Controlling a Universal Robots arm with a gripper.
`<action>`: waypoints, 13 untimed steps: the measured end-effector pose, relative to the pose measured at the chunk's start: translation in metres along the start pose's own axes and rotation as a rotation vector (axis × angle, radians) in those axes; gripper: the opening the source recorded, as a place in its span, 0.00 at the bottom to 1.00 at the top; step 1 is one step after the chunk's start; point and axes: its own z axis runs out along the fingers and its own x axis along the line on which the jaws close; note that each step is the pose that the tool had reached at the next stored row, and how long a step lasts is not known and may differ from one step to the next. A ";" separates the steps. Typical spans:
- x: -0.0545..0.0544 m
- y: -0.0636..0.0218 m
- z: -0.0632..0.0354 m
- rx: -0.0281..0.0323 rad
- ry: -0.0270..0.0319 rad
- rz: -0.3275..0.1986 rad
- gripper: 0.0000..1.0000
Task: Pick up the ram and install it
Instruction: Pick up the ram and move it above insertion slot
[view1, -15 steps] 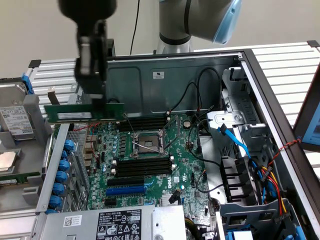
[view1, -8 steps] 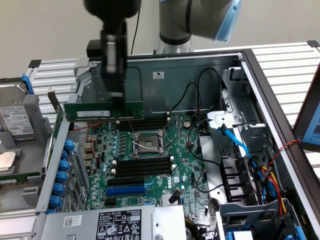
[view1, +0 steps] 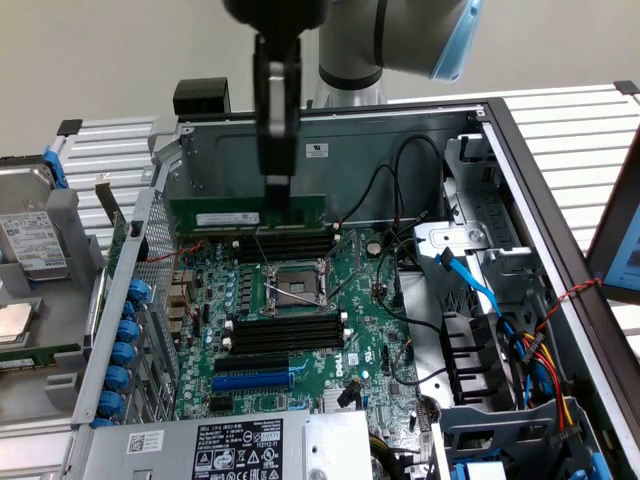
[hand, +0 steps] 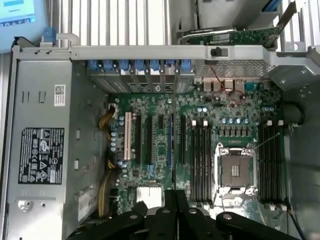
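Observation:
The ram (view1: 225, 213), a long green stick with a white label strip, hangs level and on edge inside the open computer case. My gripper (view1: 276, 188) is shut on its top edge, right of the stick's middle. The stick sits just above the back bank of long black slots (view1: 262, 245) on the motherboard (view1: 360, 320), close to the case's rear wall. A second bank of black slots (view1: 283, 331) lies in front of the processor socket (view1: 296, 285). In the wrist view my fingers (hand: 176, 210) point down at the board near the slots (hand: 201, 160).
A power supply (view1: 205, 445) fills the case's near end. Blue and black cables (view1: 468, 272) and a drive cage (view1: 500, 330) crowd the exterior view's right. A hard drive (view1: 30, 242) lies outside on the left. Another green board (hand: 227, 37) lies outside the case.

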 end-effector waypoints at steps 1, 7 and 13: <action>-0.003 -0.0021 0.0002 0.0000 0.0003 0.000 0.12; -0.026 -0.0115 0.0030 0.0000 0.0012 0.000 0.12; -0.050 -0.0149 0.0071 -0.0001 0.0015 0.000 0.12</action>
